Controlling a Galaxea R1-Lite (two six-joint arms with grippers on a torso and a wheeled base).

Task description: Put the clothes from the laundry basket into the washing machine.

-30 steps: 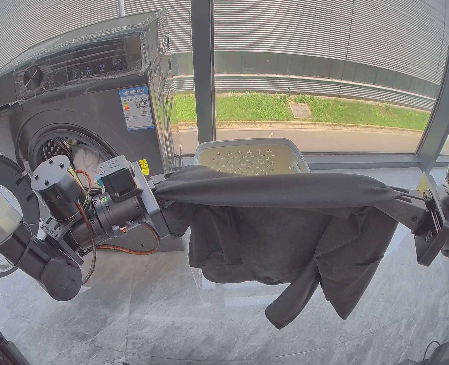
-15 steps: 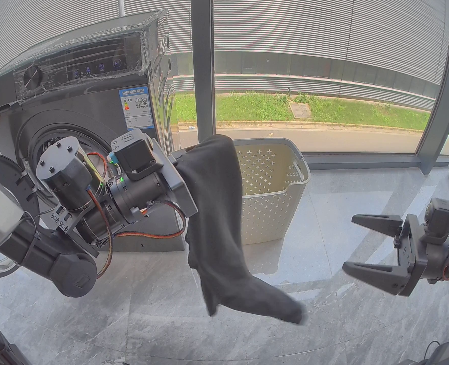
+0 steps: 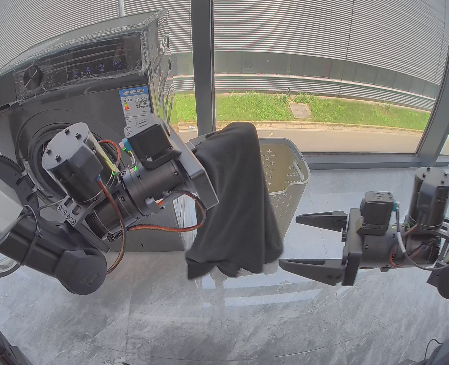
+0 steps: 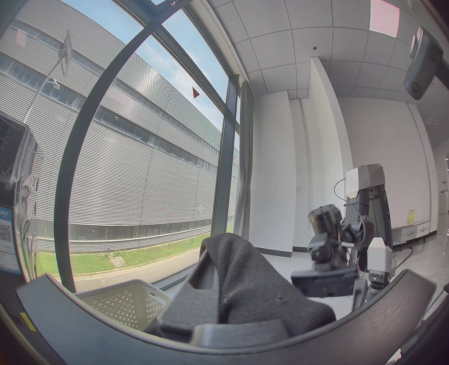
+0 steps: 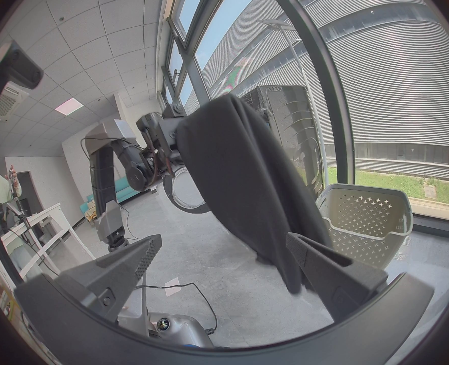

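In front of the laundry basket (image 3: pixel 291 178), the dark garment (image 3: pixel 237 198) hangs as one long fold. Its long axis is almost vertical, and its lower hem is a little above the floor (image 3: pixel 234 320) and does not touch it. The top of the fold is held by the left gripper (image 3: pixel 204 144), which is closed on the cloth (the fingers are mostly covered by it, so the exact bite is hard to see). From this grip the washing machine (image 3: pixel 82 102) lies to the robot's left, and its drum opening (image 3: pixel 32 143) is partly hidden behind the left arm. I judge that the coming move is a regrasp: the right gripper must close on the lower hanging part, and the left gripper must then open, while the garment stays hanging in front of the machine. The left arm is the nearer one to the machine and carries the cloth until the right gripper has hold of it. On the other side of the garment, the right gripper (image 3: pixel 290 242) is empty, with its fingers spread wide. It points toward the cloth, and its lower fingertip is just beside the hem, so it can take hold of the loose end next.
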